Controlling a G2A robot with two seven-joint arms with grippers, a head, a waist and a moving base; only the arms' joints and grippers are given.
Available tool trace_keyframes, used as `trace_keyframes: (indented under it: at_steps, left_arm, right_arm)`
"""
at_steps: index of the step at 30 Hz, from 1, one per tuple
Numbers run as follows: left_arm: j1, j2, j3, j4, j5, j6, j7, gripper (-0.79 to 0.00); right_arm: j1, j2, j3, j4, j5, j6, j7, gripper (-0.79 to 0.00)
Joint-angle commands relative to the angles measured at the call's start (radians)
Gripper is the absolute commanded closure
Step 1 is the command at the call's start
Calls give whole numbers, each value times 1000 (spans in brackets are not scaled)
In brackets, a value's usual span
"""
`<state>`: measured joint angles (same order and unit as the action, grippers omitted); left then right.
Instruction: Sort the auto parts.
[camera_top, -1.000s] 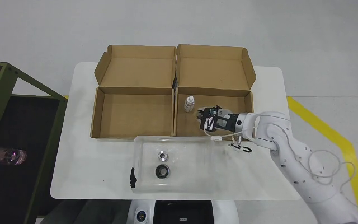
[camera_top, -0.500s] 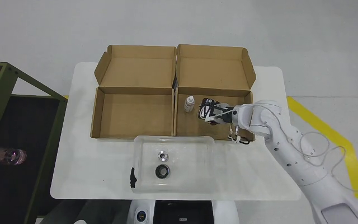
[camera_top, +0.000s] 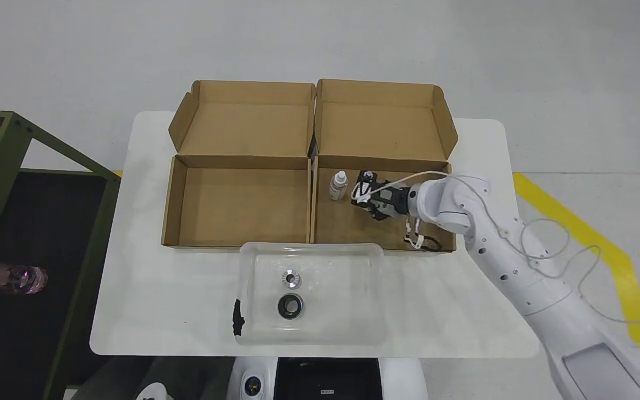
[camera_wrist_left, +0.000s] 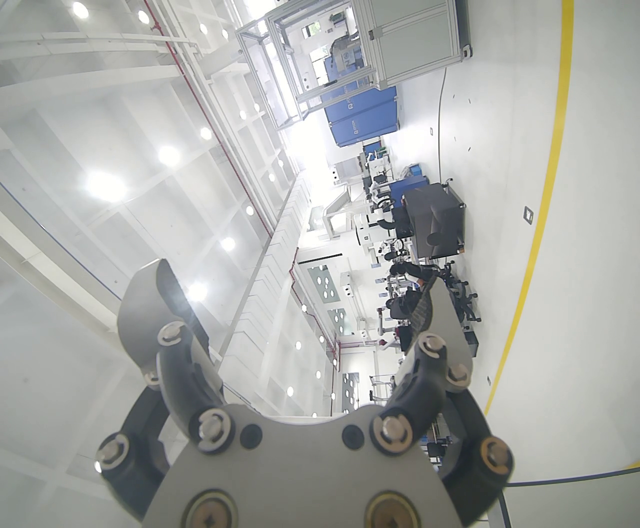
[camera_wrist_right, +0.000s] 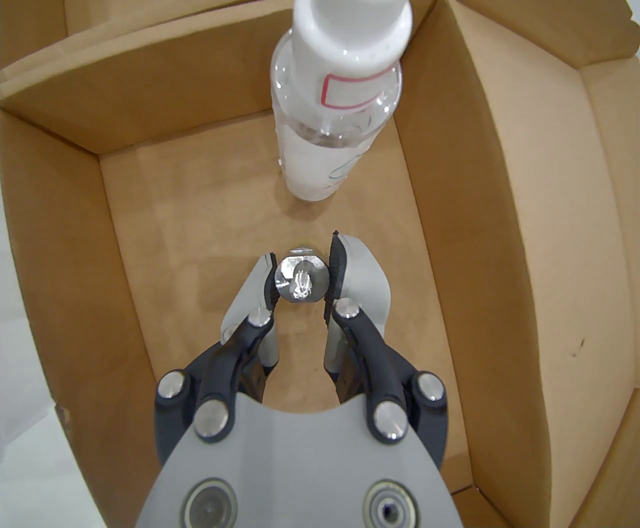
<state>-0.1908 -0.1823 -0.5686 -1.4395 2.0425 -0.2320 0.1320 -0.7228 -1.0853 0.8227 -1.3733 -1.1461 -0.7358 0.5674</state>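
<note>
My right gripper (camera_wrist_right: 301, 280) is shut on a small shiny metal nut (camera_wrist_right: 301, 283) low over the floor of the right cardboard box (camera_top: 435, 205), close to a small white-capped bottle (camera_wrist_right: 334, 115) standing there. From above, the right gripper (camera_top: 366, 192) sits just right of the bottle (camera_top: 339, 184). A clear plastic tray (camera_top: 362, 262) in front of the boxes holds a silver round part (camera_top: 289, 279) and a dark ring (camera_top: 291, 304). My left gripper (camera_wrist_left: 300, 310) points up at a hall ceiling, open and holding nothing.
The left cardboard box (camera_top: 190, 205) stands open beside the right one, both lids folded back. A small black piece (camera_top: 237, 320) lies at the tray's left edge. A dark green frame (camera_top: 40, 200) stands left of the white table (camera_top: 140, 290).
The right arm has carried the metal nut leftward and deeper into the right box, ending beside the bottle. The parts in the tray have stayed put.
</note>
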Motion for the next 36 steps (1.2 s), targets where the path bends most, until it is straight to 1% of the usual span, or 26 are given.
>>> trace_keyframes:
  at_steps: [1,5,6,7,8,9,11,12,16,21,28,36]
  left_arm:
    - [0,0,0,0,0,0,0,-785]
    - [0,0,0,0,0,0,0,-785]
    - [0,0,0,0,0,0,0,-785]
    - [0,0,0,0,0,0,0,-785]
    - [0,0,0,0,0,0,0,-785]
    - [0,0,0,0,0,0,0,-785]
    - [0,0,0,0,0,0,0,-785]
    - [0,0,0,0,0,0,0,-785]
    - [0,0,0,0,0,0,0,-785]
    - [0,0,0,0,0,0,0,-785]
    - [0,0,0,0,0,0,0,-785]
    - [0,0,0,0,0,0,0,-785]
  right_arm:
    - [7,-4,-6,12,1,0,0,-108]
    - [17,-11,-17,31,2,4,4,-139]
    - [19,-13,-19,34,1,4,4,-163]
    - [21,-15,-21,37,1,3,4,-163]
    - [23,-16,-23,41,2,3,4,-234]
    - [25,-17,-24,43,2,3,5,-256]
    - [26,-19,-26,44,3,4,6,-326]
    - [26,-20,-25,43,3,4,6,-342]
    - [18,-17,-12,16,1,0,4,-357]
    - [-21,0,34,-55,-9,-10,-6,-376]
    - [-115,33,130,-204,-14,-31,-20,-388]
    - [-223,60,206,-362,5,-92,-88,-391]
